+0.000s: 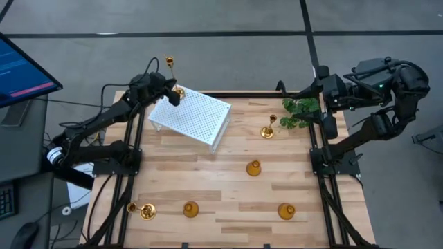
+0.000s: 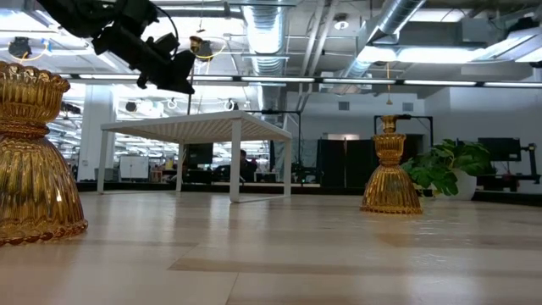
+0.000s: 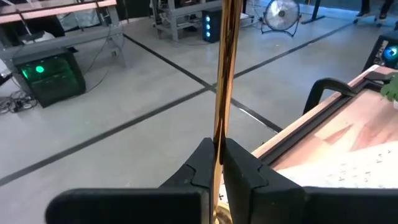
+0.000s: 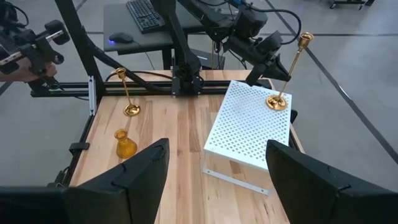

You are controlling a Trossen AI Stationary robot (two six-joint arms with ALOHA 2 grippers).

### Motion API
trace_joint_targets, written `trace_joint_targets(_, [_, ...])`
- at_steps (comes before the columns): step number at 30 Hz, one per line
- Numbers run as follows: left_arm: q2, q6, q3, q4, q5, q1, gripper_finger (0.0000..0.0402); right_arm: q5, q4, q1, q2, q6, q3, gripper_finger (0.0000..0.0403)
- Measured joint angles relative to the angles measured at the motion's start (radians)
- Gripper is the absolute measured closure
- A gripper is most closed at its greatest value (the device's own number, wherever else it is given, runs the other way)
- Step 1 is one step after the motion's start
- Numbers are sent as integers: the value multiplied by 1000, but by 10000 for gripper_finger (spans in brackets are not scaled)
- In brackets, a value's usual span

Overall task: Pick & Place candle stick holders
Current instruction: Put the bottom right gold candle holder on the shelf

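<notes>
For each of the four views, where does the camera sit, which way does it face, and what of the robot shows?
High: overhead, straight down; both arms, white perforated metal rack.
Low: table height, level across; left gripper above rack.
Left wrist: on the left arm, facing the floor beyond the table; fingers shut on tall thin-stemmed gold candle holder.
Right wrist: on the right arm, facing across the table; open right gripper.
Shared: high and right wrist both show the rack and held holder.

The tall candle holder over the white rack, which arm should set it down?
Left. Its hand is shut on the tall candle holder, base at the white rack. The right hand waits open, high over the table's right side.
</notes>
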Motion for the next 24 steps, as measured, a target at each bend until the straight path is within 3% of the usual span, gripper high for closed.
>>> trace_joint_targets(16, [0, -10, 1, -8, -11, 0, 377, 0, 0, 0, 0, -3, 0, 145])
trace_joint_targets(24, [0, -28, 1, -18, -8, 0, 342, -3, 1, 0, 0, -3, 0, 145])
